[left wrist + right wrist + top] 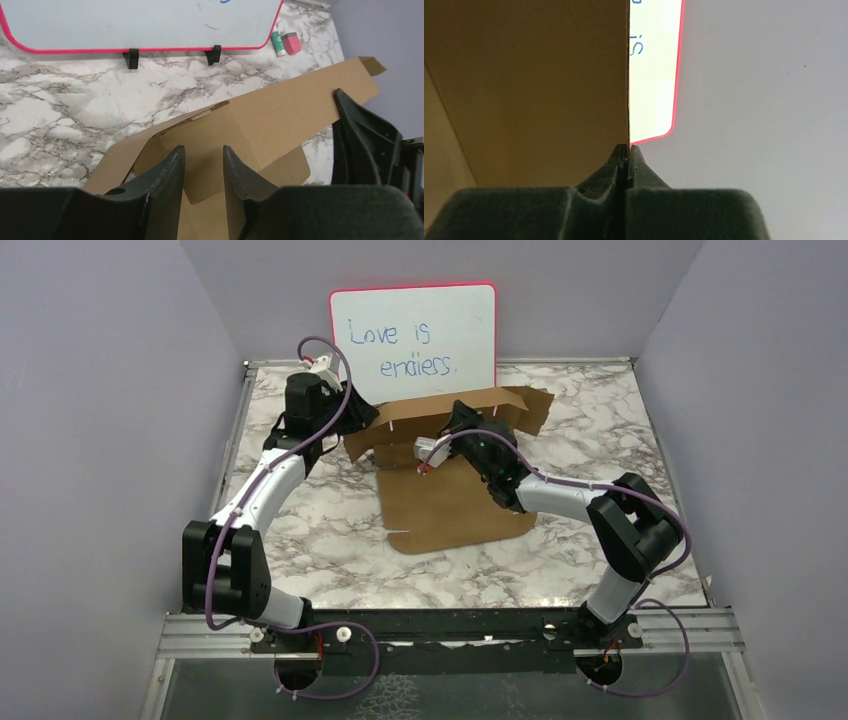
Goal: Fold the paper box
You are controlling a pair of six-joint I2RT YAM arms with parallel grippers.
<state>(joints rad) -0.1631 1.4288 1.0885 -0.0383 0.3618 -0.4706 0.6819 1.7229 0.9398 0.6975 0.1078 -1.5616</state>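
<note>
**Paper box** [450, 490]: brown cardboard, directly in front of the whiteboard [413, 340]. Base panel flat on the marble table [330, 530], rear wall raised and covering the whiteboard's lower edge. Its right end flap is only partly legible.

**Right gripper** [626, 148]: fingers pinched together on the top edge of the rear wall. Its wrist view shows bare cardboard, a strip of the whiteboard and grey wall.

**Left gripper** [202, 152]: at the box end below the whiteboard's left corner. Fingers a narrow gap apart over a cardboard fold; contact cannot be told.
</note>
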